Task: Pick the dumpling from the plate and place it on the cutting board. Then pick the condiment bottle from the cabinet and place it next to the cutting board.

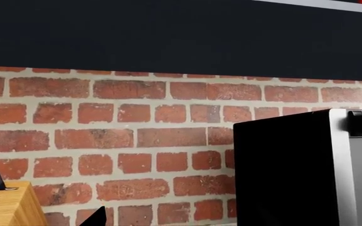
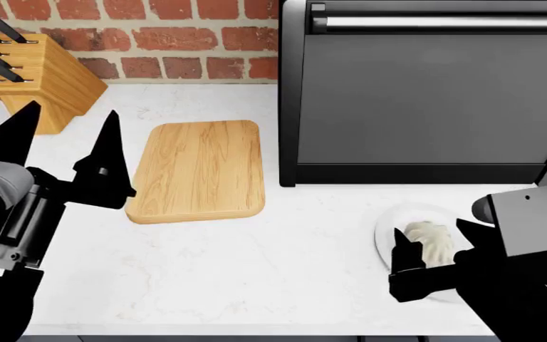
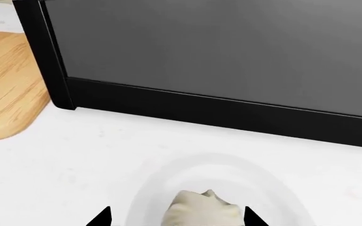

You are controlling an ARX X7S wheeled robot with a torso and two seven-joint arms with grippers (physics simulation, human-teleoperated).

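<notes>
Right gripper [image 2: 430,258] straddled the dumpling [image 2: 429,241] on the plate [image 2: 384,233], jaws wide, left gripper's [image 2: 69,146] too; soft, light-looking thing, best pinched gently across its plump sides.

I've got a white marbled worktop [image 2: 254,271] under the head cam, red brick wall [image 2: 159,35] w/ pale mortar behind it. Wooden knife block [image 2: 40,78] w/ black handles sits back left against the wall. Big black oven-like appliance [image 2: 426,92], silver handle bar, fills the right. Dark cabinet underside [image 1: 181,37] hangs above the bricks.
</notes>
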